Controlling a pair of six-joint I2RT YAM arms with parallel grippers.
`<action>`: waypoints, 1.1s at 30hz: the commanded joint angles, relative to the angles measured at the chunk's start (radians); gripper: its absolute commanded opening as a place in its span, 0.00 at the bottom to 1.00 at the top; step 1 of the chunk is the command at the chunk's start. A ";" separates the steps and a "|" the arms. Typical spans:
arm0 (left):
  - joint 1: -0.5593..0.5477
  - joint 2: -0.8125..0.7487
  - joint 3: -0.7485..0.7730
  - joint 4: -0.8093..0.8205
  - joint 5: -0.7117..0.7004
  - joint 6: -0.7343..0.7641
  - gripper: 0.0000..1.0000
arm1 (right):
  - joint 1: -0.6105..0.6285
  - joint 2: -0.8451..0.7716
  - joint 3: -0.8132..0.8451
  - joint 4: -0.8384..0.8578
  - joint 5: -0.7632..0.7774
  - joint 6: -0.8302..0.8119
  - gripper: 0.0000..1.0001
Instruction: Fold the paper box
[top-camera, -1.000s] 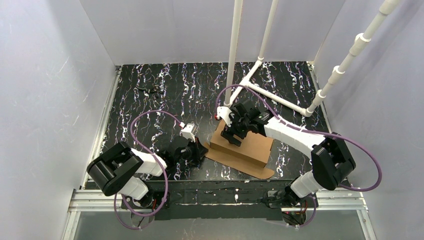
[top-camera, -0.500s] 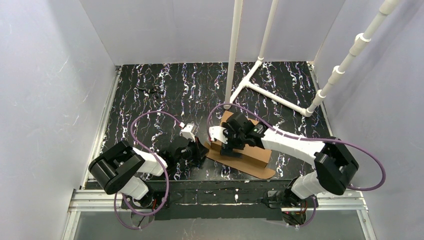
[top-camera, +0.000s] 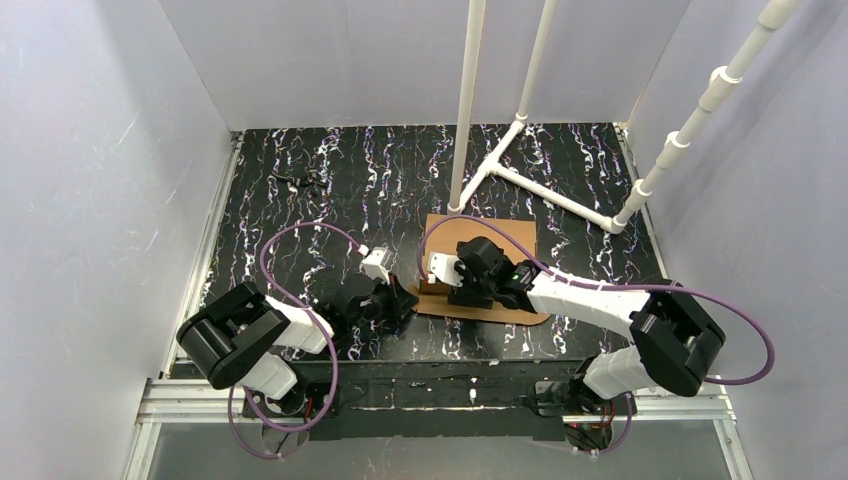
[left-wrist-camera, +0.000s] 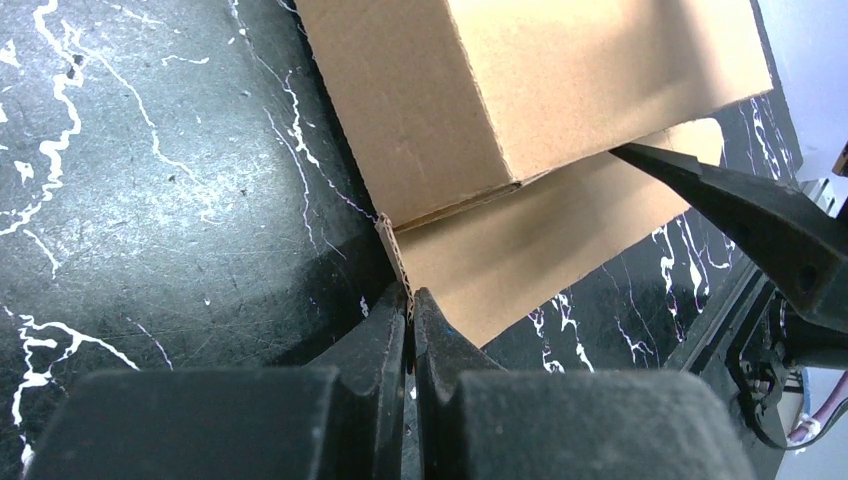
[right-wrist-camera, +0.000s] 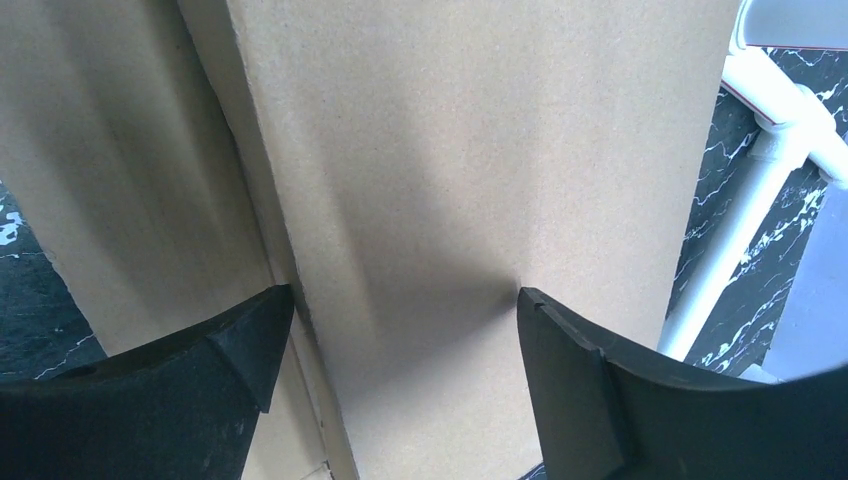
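The brown cardboard paper box (top-camera: 490, 240) lies low on the black marbled table, its top panel flat. In the left wrist view the paper box (left-wrist-camera: 540, 90) fills the top, with a flap (left-wrist-camera: 560, 230) spread beneath it. My left gripper (left-wrist-camera: 410, 300) is shut on the near corner edge of that flap; it shows left of the box in the top view (top-camera: 400, 297). My right gripper (top-camera: 468, 292) is open, its fingers (right-wrist-camera: 240, 350) pressed down on the box's near side; the cardboard (right-wrist-camera: 450, 180) fills its view.
A white PVC pipe frame (top-camera: 545, 195) stands on the table just behind the box, with uprights (top-camera: 467, 100) and a slanted pipe (top-camera: 700, 110) at the right. Small dark debris (top-camera: 303, 180) lies far left. Grey walls enclose the table.
My right gripper moved down and toward the near side, turning the box square to the table. The box now looks straighter. The left gripper kept its hold.
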 joint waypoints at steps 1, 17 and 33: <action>-0.002 -0.033 0.002 0.003 0.062 0.065 0.00 | -0.006 0.005 0.002 0.030 0.013 0.016 0.89; -0.002 -0.021 0.008 -0.007 0.165 0.125 0.00 | -0.013 0.071 0.056 -0.008 -0.036 0.078 0.86; -0.003 -0.011 0.041 -0.019 0.212 0.108 0.09 | -0.016 0.095 0.079 -0.029 -0.060 0.105 0.86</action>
